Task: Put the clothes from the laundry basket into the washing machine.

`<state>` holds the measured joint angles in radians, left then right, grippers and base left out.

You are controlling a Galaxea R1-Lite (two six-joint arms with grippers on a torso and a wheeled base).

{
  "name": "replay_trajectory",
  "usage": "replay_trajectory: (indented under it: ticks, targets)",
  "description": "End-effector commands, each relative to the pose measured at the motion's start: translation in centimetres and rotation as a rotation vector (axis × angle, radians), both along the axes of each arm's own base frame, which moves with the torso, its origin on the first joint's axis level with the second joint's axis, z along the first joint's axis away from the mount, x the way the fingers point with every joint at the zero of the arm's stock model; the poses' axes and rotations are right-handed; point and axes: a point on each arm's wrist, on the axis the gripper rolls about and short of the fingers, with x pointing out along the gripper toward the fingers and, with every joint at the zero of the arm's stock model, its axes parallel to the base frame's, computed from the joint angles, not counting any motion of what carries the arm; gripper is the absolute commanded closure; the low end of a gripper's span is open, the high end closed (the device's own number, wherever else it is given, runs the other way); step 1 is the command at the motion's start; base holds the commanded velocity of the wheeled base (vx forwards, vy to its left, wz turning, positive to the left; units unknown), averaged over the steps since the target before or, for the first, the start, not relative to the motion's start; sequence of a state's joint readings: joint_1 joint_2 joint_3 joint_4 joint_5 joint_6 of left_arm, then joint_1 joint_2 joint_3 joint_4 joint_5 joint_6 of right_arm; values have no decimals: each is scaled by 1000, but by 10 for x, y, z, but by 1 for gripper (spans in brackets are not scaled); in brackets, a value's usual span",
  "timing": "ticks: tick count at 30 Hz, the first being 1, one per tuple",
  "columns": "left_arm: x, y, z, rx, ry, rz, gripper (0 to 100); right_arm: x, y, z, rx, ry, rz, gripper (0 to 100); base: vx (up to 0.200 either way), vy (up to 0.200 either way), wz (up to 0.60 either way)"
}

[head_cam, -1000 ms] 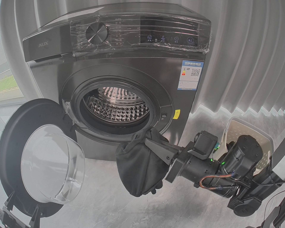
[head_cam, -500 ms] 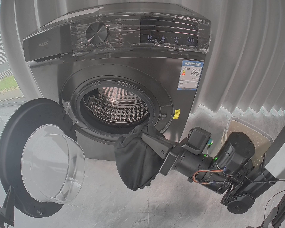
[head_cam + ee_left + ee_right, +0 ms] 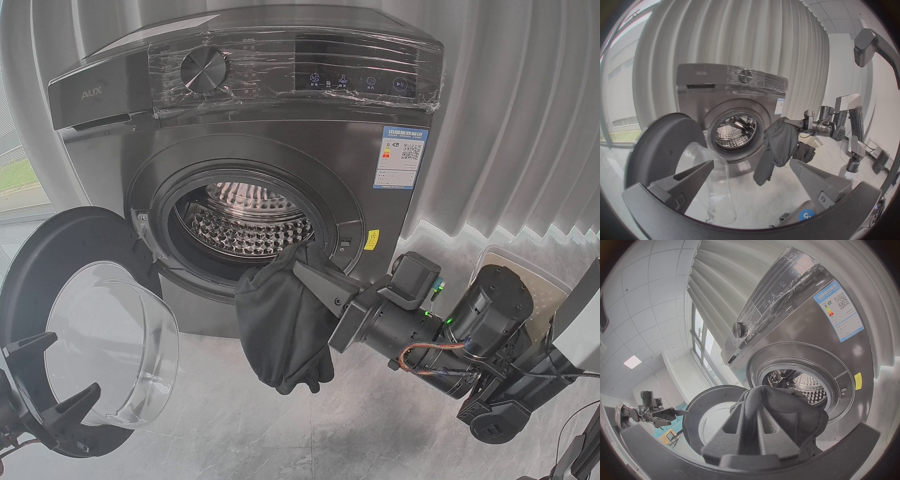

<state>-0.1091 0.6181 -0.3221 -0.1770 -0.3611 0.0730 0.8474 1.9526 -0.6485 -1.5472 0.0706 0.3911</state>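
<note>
Change since the preceding frames: black garment [image 3: 281, 325] and right gripper [image 3: 305, 267] have risen and shifted toward 10 o'clock. The garment's top now overlaps the rim of the drum opening [image 3: 244, 219] at its 5 o'clock. Most of the cloth hangs below that rim, free in the air in front of the washing machine [image 3: 250, 125]. The right gripper's fingers [image 3: 747, 427] are closed on the garment's upper fold, with cloth draped over their tips. Left gripper [image 3: 53, 375] has entered the head view at 8 o'clock. Its jaws are spread wide and hold nothing.

Surroundings: the door [image 3: 75, 250] stands fully open at 8 o'clock of the opening, its glass bowl facing outward directly behind the left gripper. A pleated curtain [image 3: 512, 125] backs the machine. The laundry basket [image 3: 553, 294] sits on the floor at 4 o'clock of the machine, partly hidden by the right arm. A second dark garment [image 3: 804, 152] lies heaped at the basket.
</note>
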Motion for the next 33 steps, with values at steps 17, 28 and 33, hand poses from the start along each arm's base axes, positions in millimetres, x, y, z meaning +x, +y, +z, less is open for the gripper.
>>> replay_trajectory:
  ticks: [17, 28, 33]
  targets:
    - [105, -68, -32, -8, 331, -323, 0, 14, 4, 3, 38, 0, -12, 100, 0, 0, 0]
    - [131, -109, -55, -35, 400, -422, 0, 17, 7, -4, 28, 15, -11, 100, 0, 0, 0]
    - [143, -116, -64, -47, 376, -426, 0, 16, 7, -4, 28, 18, -11, 100, 0, 0, 0]
